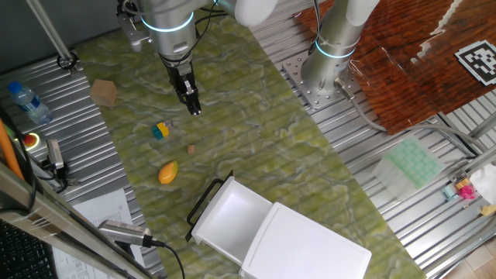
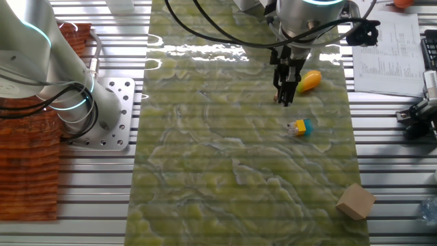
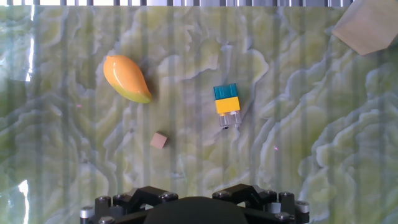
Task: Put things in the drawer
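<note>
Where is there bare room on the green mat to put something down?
Bare mat lies between the wooden block and the hand, and between the hand and the arm's base plate. It is crowded near the toy fruit, small cube, yellow-and-blue brick and open drawer.

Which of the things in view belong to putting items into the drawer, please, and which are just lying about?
Belonging to the job:
toy fruit
blue-and-yellow block
small tan cube
larger tan block
open white drawer
gripper, holding nothing

Just lying about:
water bottle
pale green gridded tray
papers
</note>
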Robot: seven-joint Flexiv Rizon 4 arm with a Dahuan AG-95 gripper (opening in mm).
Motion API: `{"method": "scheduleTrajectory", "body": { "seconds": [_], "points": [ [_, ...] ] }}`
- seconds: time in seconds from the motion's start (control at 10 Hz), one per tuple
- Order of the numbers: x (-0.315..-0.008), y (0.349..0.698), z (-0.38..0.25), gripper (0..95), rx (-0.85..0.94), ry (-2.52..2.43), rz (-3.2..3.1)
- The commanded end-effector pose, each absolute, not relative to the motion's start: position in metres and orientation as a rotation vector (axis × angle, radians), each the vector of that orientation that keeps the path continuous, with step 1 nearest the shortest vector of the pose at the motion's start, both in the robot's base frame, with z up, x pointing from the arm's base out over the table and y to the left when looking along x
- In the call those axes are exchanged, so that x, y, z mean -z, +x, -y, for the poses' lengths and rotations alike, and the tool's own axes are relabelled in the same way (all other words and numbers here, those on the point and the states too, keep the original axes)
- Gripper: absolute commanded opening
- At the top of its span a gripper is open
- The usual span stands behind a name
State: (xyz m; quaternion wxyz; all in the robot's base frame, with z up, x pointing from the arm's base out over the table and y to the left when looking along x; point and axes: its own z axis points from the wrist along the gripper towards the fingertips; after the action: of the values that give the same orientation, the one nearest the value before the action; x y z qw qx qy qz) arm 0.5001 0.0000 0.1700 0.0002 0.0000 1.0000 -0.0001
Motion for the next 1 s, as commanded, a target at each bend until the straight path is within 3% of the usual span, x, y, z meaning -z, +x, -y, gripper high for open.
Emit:
{"method": "scheduleTrajectory", "body": {
  "seconds": [0.1,1.0],
  "points": [
    [-0.1700,0.5000,0.0000,0.0,-0.004,-0.148,-3.097],
    [-0.1700,0.5000,0.0000,0.0,0.013,-0.145,-3.106]
  ]
}}
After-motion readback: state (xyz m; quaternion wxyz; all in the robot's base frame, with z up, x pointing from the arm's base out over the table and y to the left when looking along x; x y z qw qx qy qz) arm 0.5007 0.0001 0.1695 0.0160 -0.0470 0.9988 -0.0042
